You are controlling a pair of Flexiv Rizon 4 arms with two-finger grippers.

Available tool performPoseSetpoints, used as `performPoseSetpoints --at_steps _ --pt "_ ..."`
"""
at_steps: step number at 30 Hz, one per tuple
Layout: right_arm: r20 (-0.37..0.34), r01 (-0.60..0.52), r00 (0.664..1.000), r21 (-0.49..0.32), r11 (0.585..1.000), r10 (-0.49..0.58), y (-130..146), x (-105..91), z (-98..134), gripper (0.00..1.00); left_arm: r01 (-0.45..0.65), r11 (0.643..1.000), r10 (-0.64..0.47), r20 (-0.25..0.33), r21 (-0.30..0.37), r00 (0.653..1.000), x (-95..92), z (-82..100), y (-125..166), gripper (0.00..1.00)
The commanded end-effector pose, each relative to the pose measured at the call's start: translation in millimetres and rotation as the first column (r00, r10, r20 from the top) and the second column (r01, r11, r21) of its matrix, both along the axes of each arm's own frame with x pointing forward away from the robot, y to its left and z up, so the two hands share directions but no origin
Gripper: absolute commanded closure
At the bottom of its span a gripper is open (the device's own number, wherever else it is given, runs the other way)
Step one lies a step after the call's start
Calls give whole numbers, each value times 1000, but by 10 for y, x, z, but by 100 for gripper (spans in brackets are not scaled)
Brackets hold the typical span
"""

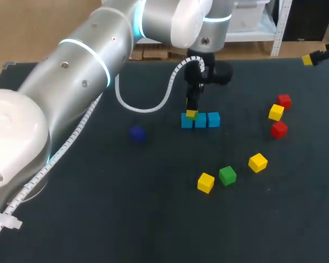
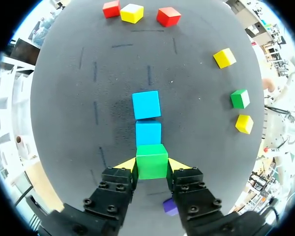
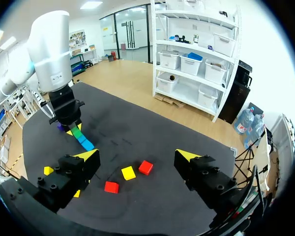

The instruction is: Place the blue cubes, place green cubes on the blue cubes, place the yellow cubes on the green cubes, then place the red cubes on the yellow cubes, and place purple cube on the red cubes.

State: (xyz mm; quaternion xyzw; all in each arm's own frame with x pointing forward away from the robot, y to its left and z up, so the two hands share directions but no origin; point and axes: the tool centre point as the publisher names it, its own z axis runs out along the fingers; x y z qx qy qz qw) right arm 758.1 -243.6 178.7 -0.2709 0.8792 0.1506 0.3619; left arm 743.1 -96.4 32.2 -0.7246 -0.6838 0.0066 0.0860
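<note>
Three blue cubes (image 1: 200, 120) stand in a row at mid-table. My left gripper (image 1: 191, 113) is shut on a green cube (image 2: 152, 161), held right over the row's left end cube and hiding that cube in the left wrist view. The other two blue cubes (image 2: 148, 118) lie ahead of the fingers. A second green cube (image 1: 227, 175) sits nearer the front between two yellow cubes (image 1: 205, 182) (image 1: 257, 162). At the right, a third yellow cube (image 1: 276, 112) lies between two red cubes (image 1: 284, 101) (image 1: 279, 129). The purple cube (image 1: 137, 133) lies left of the row. My right gripper (image 3: 137, 156) hangs open and empty, high at the far right.
My left arm (image 1: 88, 71) crosses the table's left half from the near left corner, with its white cable (image 1: 153, 107) looping left of the gripper. Bare dark mat (image 1: 126, 219) fills the front and the left of the purple cube.
</note>
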Motion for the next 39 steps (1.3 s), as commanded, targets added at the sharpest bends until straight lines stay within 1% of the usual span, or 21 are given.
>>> performPoseSetpoints --at_steps 1,4,5,7,8,9,10,11,12,23,24,25,26,27,30,32,39 --pt "0 1 1000 -2 1000 -1 2 2 -1 0 -4 1000 5 -53 13 999 72 5 -38 100" --pt "0 1 1000 -2 1000 -1 2 2 -1 0 -4 1000 5 -56 13 998 66 -1 -41 100" --pt "0 1 1000 -2 1000 -1 2 2 -1 0 -4 1000 5 -56 13 998 65 -2 -41 94" --pt "0 1 1000 -2 1000 -1 2 2 -1 0 -5 1000 5 -57 13 998 65 -3 -42 77" --pt "0 1 1000 -2 1000 -1 2 2 -1 0 -5 1000 6 -57 13 998 66 -3 -42 62" --pt "0 1 1000 -2 1000 -1 2 2 -1 0 -5 1000 6 -56 14 998 66 -3 -43 51" --pt "0 1 1000 -2 1000 -1 2 2 -1 0 -6 1000 7 -54 15 999 67 -3 -43 25" --pt "0 1 1000 -2 1000 -1 2 2 -1 0 -6 1000 7 -53 16 999 67 -2 -43 16" --pt "0 1 1000 -2 1000 -1 2 2 -1 0 -6 1000 7 -52 17 999 68 -2 -44 0" --pt "0 1 1000 -2 1000 -1 2 2 -1 0 -11 1000 12 -56 16 998 68 -4 -43 0" --pt "0 1 1000 -2 1000 -1 2 2 -1 0 -12 1000 13 -56 16 998 70 -4 -42 4" --pt "0 1 1000 -2 1000 -1 2 2 -1 0 -13 1000 14 -55 17 998 73 -4 -39 18" --pt "0 1 1000 -2 1000 -1 2 2 -1 0 -13 1000 14 -54 18 998 74 -5 -38 38" --pt "0 1 1000 -2 1000 -1 2 2 -1 0 -13 1000 14 -54 19 998 75 -5 -38 51" --pt "0 1 1000 -2 1000 -1 2 2 -1 0 -16 1000 17 -51 22 999 82 -6 -33 64" --pt "0 1 1000 -2 1000 -1 2 2 -1 0 -18 1000 19 -51 23 999 84 -7 -32 69" --pt "0 1 1000 -2 1000 -1 2 2 -1 0 -11 1000 12 -49 23 999 86 -12 -37 74"
